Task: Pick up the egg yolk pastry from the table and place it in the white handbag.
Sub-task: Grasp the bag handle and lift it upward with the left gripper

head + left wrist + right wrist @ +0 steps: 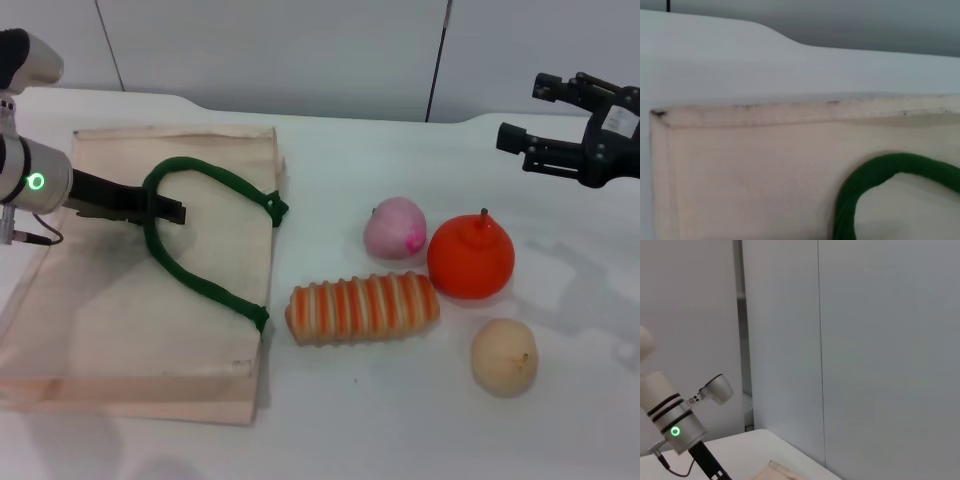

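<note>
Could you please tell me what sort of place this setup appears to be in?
Probably a robot test bench in a lab: a plain white table against bare grey wall panels, with practice props laid out, a cloth bag, a pastry ball and a striped bread roll.

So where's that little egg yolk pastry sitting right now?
In the head view the egg yolk pastry lies on the table on the robot's right, near the front edge, just in front of the orange fruit and right of the striped bread roll.

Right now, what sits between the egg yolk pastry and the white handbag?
In the head view, the striped bread roll lies between the egg yolk pastry and the white handbag; bare table either side of it.
</note>
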`<state>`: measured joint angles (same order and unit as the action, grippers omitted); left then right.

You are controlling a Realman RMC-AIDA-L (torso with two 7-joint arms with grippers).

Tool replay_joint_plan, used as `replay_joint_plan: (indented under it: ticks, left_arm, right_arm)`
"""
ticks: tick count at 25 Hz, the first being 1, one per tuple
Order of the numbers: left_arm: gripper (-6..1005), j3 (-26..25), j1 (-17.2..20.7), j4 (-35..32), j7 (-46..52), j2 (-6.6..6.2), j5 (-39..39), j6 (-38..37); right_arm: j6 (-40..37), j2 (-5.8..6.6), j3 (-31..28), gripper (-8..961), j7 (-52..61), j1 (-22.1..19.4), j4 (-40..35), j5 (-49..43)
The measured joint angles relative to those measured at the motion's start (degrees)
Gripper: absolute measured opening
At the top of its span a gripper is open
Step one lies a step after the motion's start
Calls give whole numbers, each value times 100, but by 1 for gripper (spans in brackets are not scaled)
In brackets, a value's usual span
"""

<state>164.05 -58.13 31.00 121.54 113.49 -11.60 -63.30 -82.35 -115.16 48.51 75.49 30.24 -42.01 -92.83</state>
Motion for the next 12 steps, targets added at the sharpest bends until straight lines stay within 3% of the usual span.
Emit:
replay_joint_plan:
  ticks: [12]
  left_arm:
    - [692, 5, -129, -152, 166, -15, -342, 213]
  right_arm:
    - [-19, -15, 0, 835, 0, -5, -3, 22]
